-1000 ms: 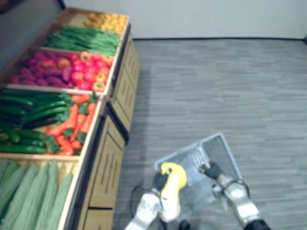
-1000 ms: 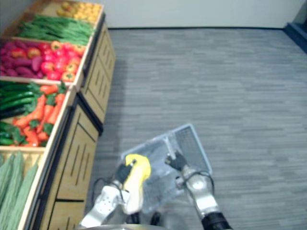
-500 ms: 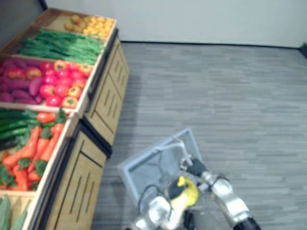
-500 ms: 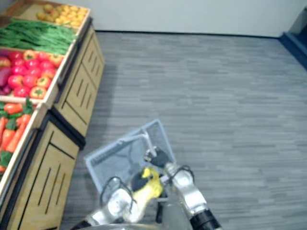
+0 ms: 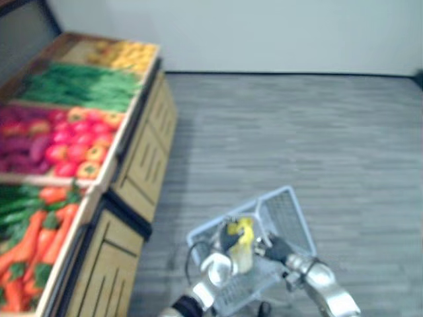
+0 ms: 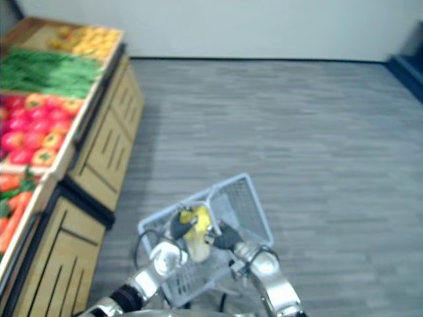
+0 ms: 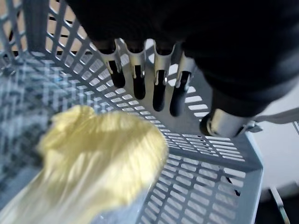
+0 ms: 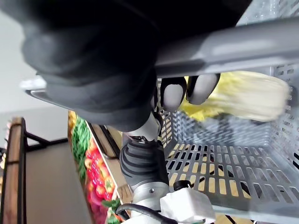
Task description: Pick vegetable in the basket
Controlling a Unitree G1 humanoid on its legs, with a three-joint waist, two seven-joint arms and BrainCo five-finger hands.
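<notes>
The yellow vegetable is inside the basket, just below the left hand, whose fingers are straight and clear of it. The right hand is clenched round the handle.

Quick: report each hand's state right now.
Left hand: open, fingers straight, the yellow vegetable loose past them in the basket.
Right hand: shut on the basket handle.

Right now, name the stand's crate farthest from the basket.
The crate of yellow produce, at the stand's far end by the wall; every other crate sits nearer.
</notes>
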